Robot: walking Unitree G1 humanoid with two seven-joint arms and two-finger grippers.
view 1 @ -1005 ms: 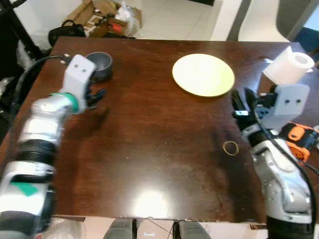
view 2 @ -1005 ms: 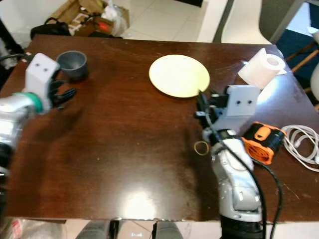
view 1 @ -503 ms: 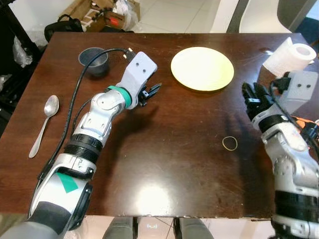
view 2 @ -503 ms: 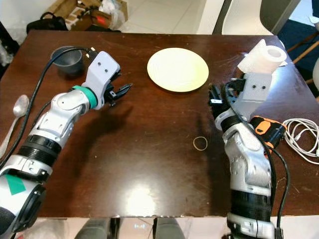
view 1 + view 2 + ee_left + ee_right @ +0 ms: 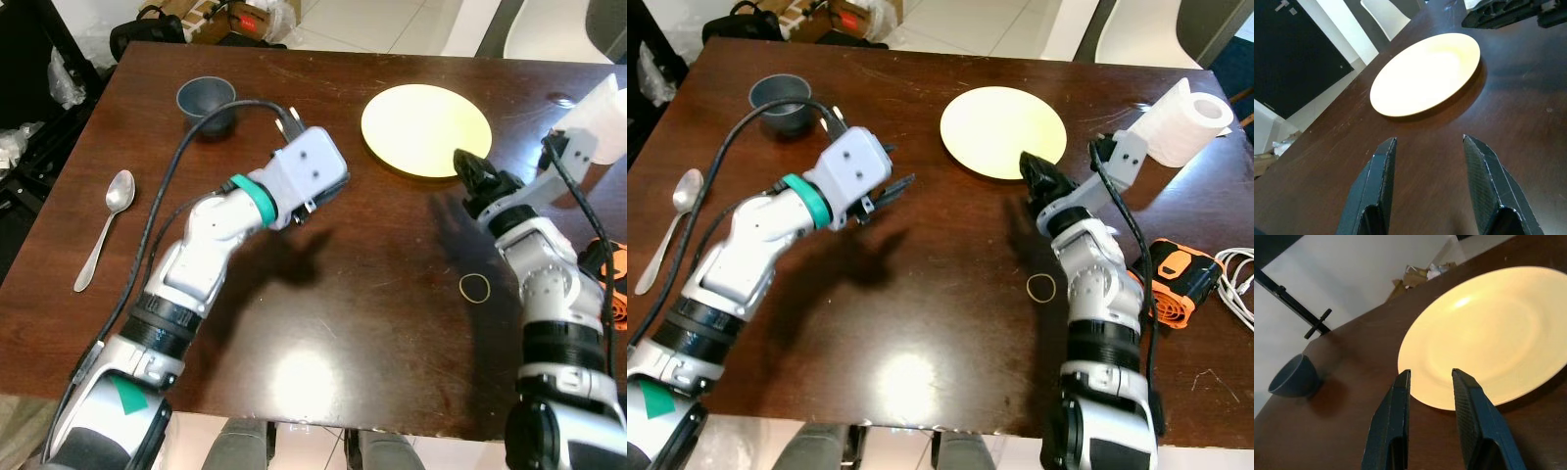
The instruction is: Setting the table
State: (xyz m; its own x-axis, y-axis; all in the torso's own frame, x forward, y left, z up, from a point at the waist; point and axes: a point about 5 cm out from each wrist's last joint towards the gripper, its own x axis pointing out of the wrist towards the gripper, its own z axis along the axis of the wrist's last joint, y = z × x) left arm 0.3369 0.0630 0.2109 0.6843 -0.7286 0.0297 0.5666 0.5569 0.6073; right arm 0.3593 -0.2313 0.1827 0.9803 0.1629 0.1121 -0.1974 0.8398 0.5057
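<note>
A pale yellow plate (image 5: 426,129) lies at the far middle of the dark wooden table (image 5: 323,304). A grey bowl (image 5: 206,101) stands at the far left, and a metal spoon (image 5: 106,225) lies near the left edge. My left gripper (image 5: 887,196) hovers open over the table between the bowl and the plate, pointing at the plate (image 5: 1425,73). My right gripper (image 5: 1034,166) is open just short of the plate's near right rim (image 5: 1488,333), with nothing between its fingers. The bowl (image 5: 1293,377) appears beyond it in the right wrist view.
A toilet paper roll (image 5: 1185,122) stands at the far right corner. An orange device (image 5: 1176,284) and a white cable (image 5: 1239,284) lie by the right edge. A rubber band (image 5: 1041,286) rests beside my right forearm. Boxes and bags (image 5: 225,15) sit on the floor behind the table.
The view has shifted. My left arm has swung from beside the bowl across to the right, toward the plate. My right gripper has reached forward to the plate's near rim.
</note>
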